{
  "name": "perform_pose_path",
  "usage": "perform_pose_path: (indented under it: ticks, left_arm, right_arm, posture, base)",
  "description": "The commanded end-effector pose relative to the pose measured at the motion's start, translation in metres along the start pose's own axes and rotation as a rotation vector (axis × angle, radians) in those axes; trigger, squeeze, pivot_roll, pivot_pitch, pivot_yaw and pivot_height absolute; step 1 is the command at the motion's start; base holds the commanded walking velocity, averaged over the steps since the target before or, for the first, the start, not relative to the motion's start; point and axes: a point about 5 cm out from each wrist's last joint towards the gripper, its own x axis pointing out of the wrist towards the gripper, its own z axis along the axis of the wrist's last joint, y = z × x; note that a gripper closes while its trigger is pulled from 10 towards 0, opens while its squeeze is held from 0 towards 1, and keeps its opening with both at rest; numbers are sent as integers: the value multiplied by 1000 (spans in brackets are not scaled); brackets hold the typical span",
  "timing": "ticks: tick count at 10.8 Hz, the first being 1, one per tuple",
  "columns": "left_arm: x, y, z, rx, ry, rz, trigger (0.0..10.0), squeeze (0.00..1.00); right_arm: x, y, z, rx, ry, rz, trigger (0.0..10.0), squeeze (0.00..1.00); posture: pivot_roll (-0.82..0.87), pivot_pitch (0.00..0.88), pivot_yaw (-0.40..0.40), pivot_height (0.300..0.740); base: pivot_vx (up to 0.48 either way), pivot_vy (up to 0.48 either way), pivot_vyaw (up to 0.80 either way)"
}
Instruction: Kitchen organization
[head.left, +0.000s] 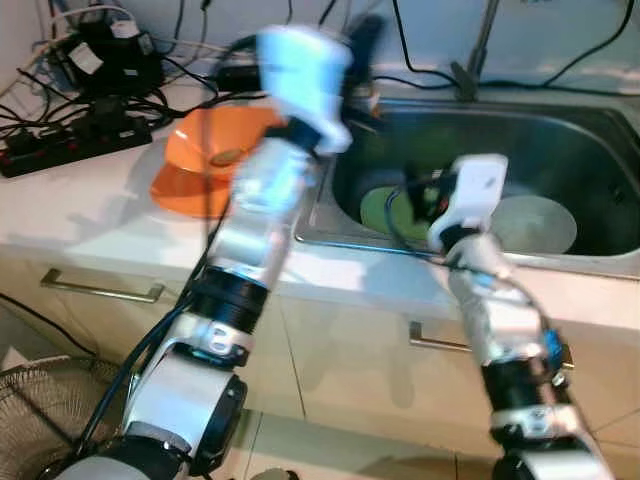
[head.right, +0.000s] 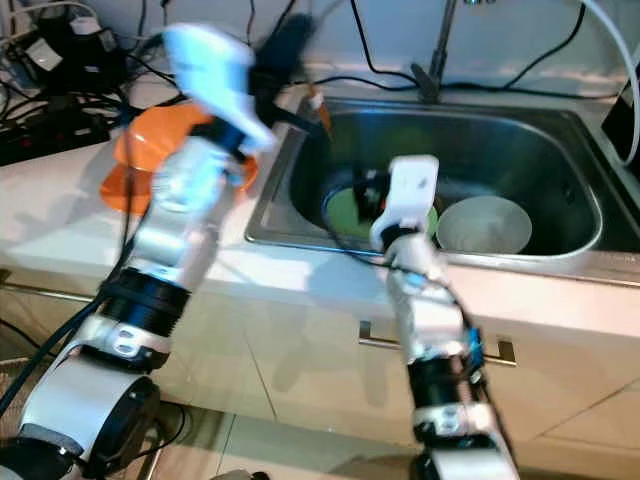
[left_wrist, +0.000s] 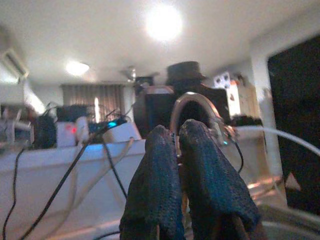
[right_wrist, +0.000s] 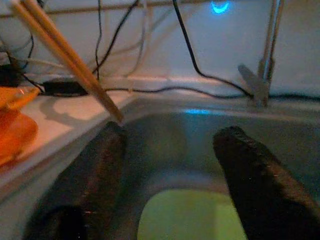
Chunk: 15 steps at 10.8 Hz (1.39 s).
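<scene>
Progress: I had left pincer (head.right: 300, 40) clamped on chopsticks (right_wrist: 65, 55) over table (head.left: 90, 215) | right pincer (right_wrist: 170, 165) apart above green plate (right_wrist: 187, 215) | sink (head.right: 540, 140) dishes remained.

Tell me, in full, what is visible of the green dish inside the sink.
The green dish looks like a smooth, light-green plate or shallow bowl, lying flat on the bottom of the steel sink, at its left part. A white bowl sits beside it, to the right. The right gripper, fingers open, hovers just above and hides part of it. Whether anything touches it cannot be told.
</scene>
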Motion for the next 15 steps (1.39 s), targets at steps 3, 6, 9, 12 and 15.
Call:
perform_pose_path:
  ticks: [3,6,9,12,15]
  left_arm:
    - [-11,10,-2,-129,52,-11,10000,0]
    - [-20,10,-4,-260,80,-40,10000,0]
    - [-23,1,-5,-276,125,-122,10000,0]
    - [-28,-6,-16,-266,215,-163,10000,0]
    - [-29,-10,-18,-262,230,-175,10000,0]
  right_arm:
    - [3,9,3,0,-26,44,10000,1000]
    - [4,25,2,25,-37,103,10000,1000]
    - [4,32,1,24,-42,115,10000,1000]
    - [6,34,5,20,-54,114,10000,0]
    - [6,32,6,23,-65,109,7843,0]
  posture:
    - [90,0,47,740]
    - [98,0,54,740]
    - [100,0,59,740]
    - [103,0,64,740]
    - [97,0,67,740]
  base:
    - [0,0,0]
    - [0,0,0]
    - [0,0,0]
    - [0,0,0]
    - [0,0,0]
